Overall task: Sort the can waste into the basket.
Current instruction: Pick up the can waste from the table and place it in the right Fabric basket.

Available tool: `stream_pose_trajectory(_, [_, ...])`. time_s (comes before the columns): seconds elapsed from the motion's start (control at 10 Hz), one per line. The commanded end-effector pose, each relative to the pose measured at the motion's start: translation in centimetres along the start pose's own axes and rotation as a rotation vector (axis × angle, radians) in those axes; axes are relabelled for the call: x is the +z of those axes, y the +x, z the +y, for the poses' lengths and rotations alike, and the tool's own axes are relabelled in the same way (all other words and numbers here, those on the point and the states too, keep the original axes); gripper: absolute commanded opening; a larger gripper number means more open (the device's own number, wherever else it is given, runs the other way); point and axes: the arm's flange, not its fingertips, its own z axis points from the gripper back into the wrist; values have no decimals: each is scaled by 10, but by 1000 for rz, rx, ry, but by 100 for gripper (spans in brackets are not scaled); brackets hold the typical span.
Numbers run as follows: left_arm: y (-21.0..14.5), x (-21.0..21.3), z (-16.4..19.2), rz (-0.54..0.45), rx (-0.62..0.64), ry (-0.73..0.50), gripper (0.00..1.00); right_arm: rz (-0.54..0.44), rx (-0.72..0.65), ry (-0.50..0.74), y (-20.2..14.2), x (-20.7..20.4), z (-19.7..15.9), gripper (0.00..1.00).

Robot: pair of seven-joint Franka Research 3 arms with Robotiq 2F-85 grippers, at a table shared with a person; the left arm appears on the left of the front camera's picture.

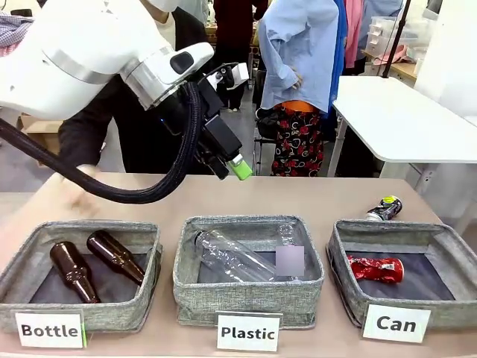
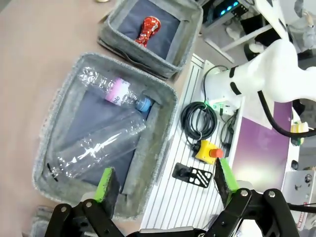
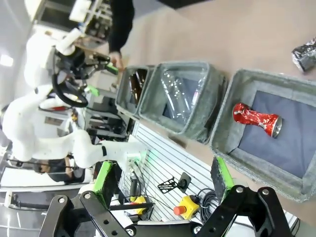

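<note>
Looking across the counter [image 1: 298, 198] from my station, I see the left end effector [image 1: 235, 168] hanging in the air above the far side of the middle bin [image 1: 194, 298], the one signed "Plastic". Through its own camera the two green pads [image 2: 106, 181] stand wide apart with nothing between them, so it is released; below it lie the clear bottles [image 2: 98, 145] in that bin. The right end effector [image 3: 163, 178] is released as well, pads spread and nothing held, and it looks down on the row of bins from the robot's side. The red can [image 1: 375, 269] lies on its side on the dark floor of the basket [image 1: 447, 317] signed "Can", at the right end of the row. The black-silver can [image 1: 384, 208], green-yellow end up, lies on the bare counter just behind the basket's far rim, outside it and apart from both end effectors. Two brown bottles [image 1: 112, 255] lie in the left bin [image 1: 112, 317] signed "Bottle". A person in a dark top stands at the far side, behind the left arm.
</note>
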Motion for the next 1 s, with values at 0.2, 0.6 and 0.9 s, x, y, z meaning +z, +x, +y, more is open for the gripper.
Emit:
stream_pose_trajectory(0.2, [-30, 40, 15, -138, 21, -31, 100, 25, 14, -1, 3, -22, 7, 100])
stream_pose_trajectory(0.6, [-147, 122, 60, -410, 219, -117, 100, 127, -64, 150, 41, -126, 16, 100])
stream_pose_trajectory(0.9, [-256, 132, 99, -751, 510, -260, 100, 137, -77, 493, 69, -164, 4, 100])
